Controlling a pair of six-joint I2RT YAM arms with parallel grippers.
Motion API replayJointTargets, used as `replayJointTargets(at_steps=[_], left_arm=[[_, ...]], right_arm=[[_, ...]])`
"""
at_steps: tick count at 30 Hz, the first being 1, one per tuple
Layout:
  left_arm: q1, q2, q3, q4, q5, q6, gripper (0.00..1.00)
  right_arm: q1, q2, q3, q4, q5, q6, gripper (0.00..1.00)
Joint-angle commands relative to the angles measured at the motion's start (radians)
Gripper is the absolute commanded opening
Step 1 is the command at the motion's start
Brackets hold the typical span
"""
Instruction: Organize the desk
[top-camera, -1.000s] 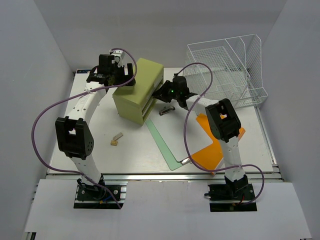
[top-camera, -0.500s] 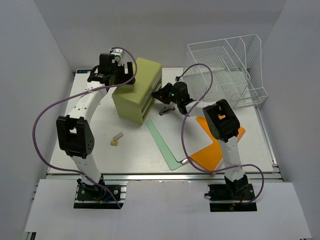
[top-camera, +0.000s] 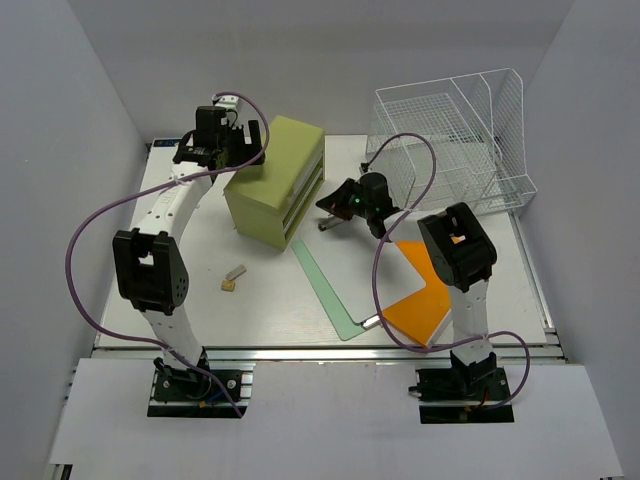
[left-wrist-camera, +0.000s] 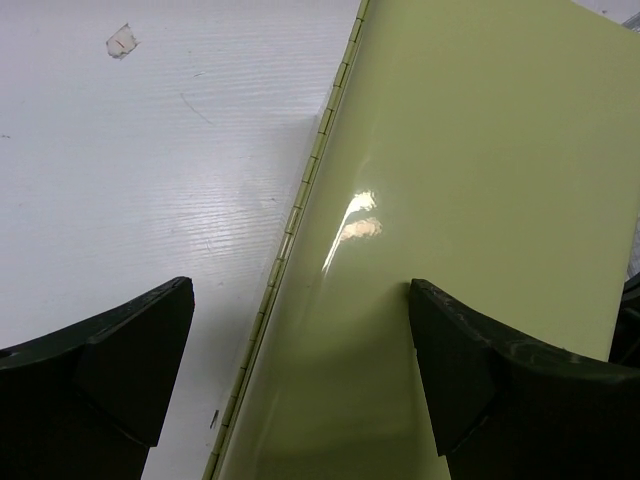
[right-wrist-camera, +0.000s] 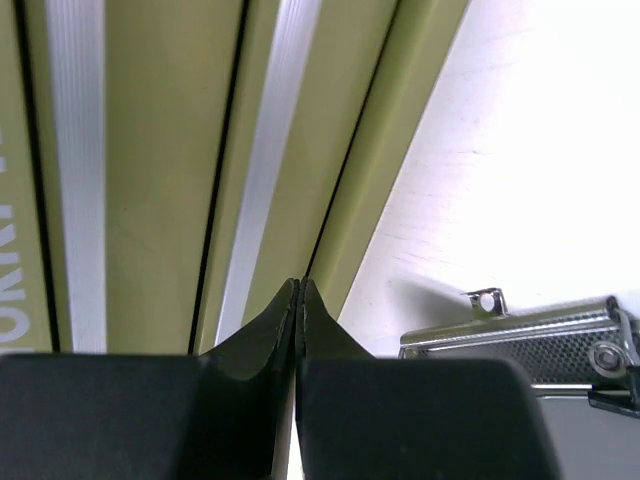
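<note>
The desk (top-camera: 200, 300) fills my overhead view, its silver rail running along the near edge just ahead of both arm bases. A white wire tray rack (top-camera: 450, 140) stands in the far right corner. An olive-green drawer box (top-camera: 275, 180) sits toward the far edge, left of centre, drawer fronts facing the right side. A pale green clipboard (top-camera: 335, 275) lies angled near mid-desk, and an orange sheet (top-camera: 420, 305) lies beside it toward the right edge.

The left gripper (top-camera: 240, 160) hovers over the box's far left top edge, jaws spread wide and holding nothing. The right gripper (right-wrist-camera: 298, 300) points at the drawer fronts, its fingertips pressed together on nothing I can see. A metal clip (right-wrist-camera: 520, 325) lies just beside it. A small tan scrap (top-camera: 233, 278) rests on bare desk near the left edge.
</note>
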Motion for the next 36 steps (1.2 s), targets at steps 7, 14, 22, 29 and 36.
replayJointTargets(at_steps=[7, 14, 22, 29, 36], left_arm=[[0.010, 0.104, -0.056, -0.215, -0.076, 0.056, 0.96], [0.010, 0.136, -0.026, -0.221, -0.067, 0.066, 0.95], [0.010, 0.157, -0.002, -0.227, -0.061, 0.074, 0.95], [0.010, 0.191, 0.027, -0.242, -0.054, 0.085, 0.94], [0.012, 0.194, 0.011, -0.225, -0.019, 0.097, 0.94]], right_arm=[[-0.022, 0.035, 0.065, 0.134, -0.138, 0.024, 0.34], [-0.010, 0.070, 0.145, 0.073, -0.102, 0.016, 0.50], [0.010, 0.112, 0.161, 0.031, -0.029, 0.064, 0.53], [0.024, 0.141, 0.138, 0.155, 0.000, 0.107, 0.53], [0.033, 0.224, 0.142, 0.399, -0.009, 0.193, 0.46]])
